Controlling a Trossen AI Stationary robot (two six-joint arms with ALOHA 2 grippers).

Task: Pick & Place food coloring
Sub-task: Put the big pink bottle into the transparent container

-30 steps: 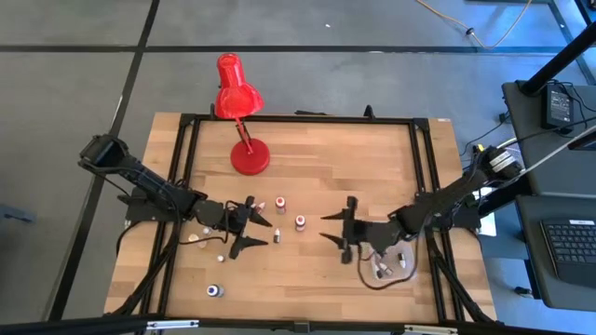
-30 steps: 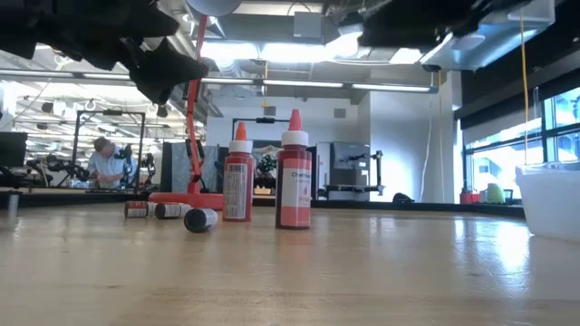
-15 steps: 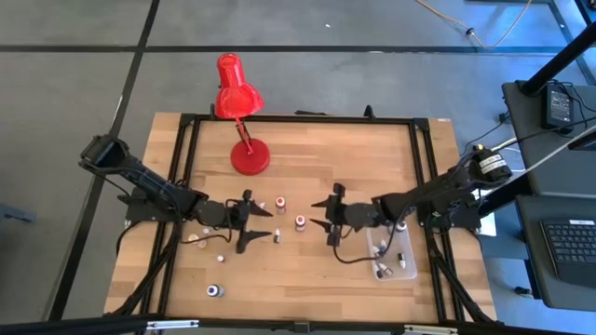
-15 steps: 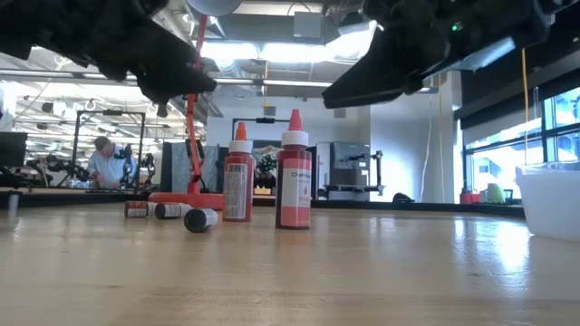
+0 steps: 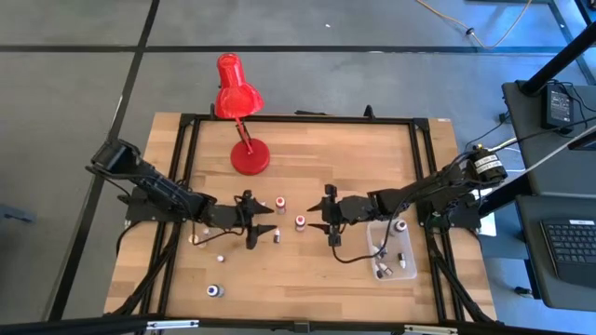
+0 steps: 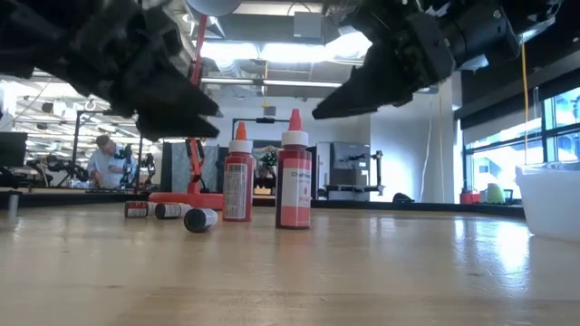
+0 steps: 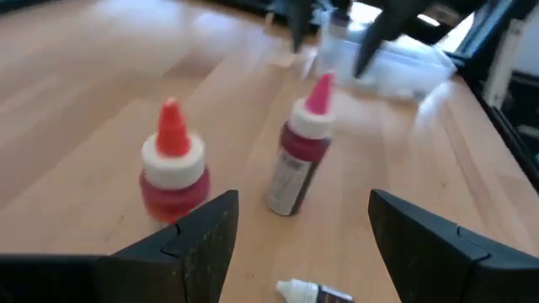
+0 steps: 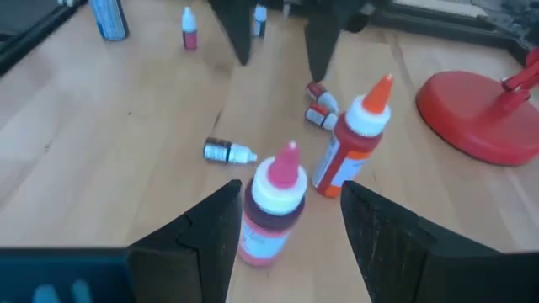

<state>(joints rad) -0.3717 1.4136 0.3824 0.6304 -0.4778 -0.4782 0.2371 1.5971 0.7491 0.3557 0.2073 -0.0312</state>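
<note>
Two upright food coloring bottles stand mid-table: a red one with a white collar (image 5: pixel 279 203) (image 7: pixel 173 172) and a darker one with a pink tip (image 5: pixel 301 222) (image 8: pixel 274 206). Small bottles lie around them (image 5: pixel 277 234) (image 8: pixel 229 151) (image 6: pixel 200 219). My left gripper (image 5: pixel 264 221) (image 7: pixel 303 244) is open, level with the table, just left of the two bottles. My right gripper (image 5: pixel 319 216) (image 8: pixel 290 227) is open too. It faces the left one from the right, with the pink-tipped bottle just ahead of its fingertips. Neither gripper touches anything.
A clear tub (image 5: pixel 391 253) (image 6: pixel 553 199) holding several small bottles sits near the table's right edge. The red desk lamp's base (image 5: pixel 250 158) (image 8: pixel 484 118) stands at the far side. A blue bottle (image 5: pixel 215 291) and more small ones (image 5: pixel 196 239) lie at the near left.
My right gripper has moved a little further toward the table's left and come down, stopping just right of the pink-tipped bottle. My left gripper has sunk a little and swung sideways, its fingers now pointing more toward the far side. No bottle has moved.
</note>
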